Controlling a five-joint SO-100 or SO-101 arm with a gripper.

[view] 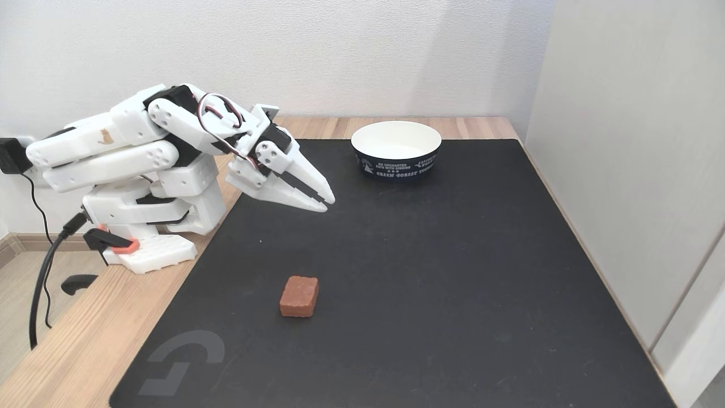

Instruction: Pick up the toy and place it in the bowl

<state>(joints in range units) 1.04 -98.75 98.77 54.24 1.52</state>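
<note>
Bowl (pixel 396 158) lettering reads "GREEN FOREST"; toy (pixel 298 296) bears no writing.

Closed claw (pixel 324 203) hangs above mat (pixel 453 283), apart from toy (pixel 299 296) and bowl (pixel 396 149).

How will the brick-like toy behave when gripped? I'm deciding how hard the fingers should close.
The toy looks like a stiff block lying flat on the black mat, so it probably won't roll or tip. Its rounded edges and matte, slightly rough-looking faces suggest fair grip. It seems small and likely light, so moderate closing force should do.
</note>
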